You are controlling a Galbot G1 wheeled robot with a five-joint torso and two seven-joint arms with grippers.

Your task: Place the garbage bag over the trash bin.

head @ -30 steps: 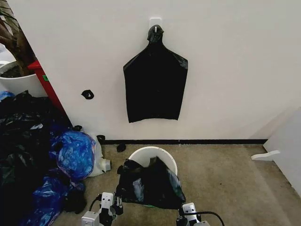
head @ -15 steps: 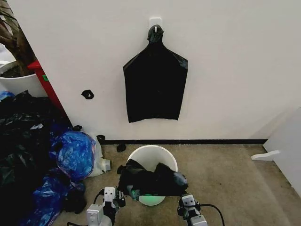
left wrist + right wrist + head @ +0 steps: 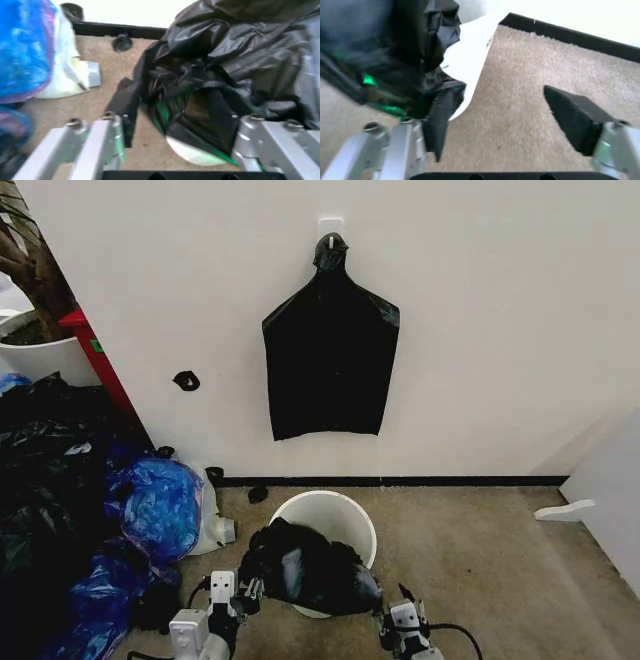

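Garbage bag [image 3: 308, 568] drapes over trash bin [image 3: 345, 515] near rim.

The garbage bag [image 3: 308, 570], glossy crinkled black, lies bunched over the near rim of the trash bin [image 3: 335, 513]; the far rim is bare. The round white bin stands upright on carpet near the wall.

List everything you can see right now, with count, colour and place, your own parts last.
garbage bag: one, black, draped over the near side of the bin's rim
trash bin: one, white, on the carpet by the wall
flat bag: one, black, hanging from a wall hook
heap of bags: several, black and blue, on the floor to the left
plant pot: one, white, far left
jug: one, whitish, beside the heap
left hand: open, at the bag's left edge
right hand: open, at the bag's right edge
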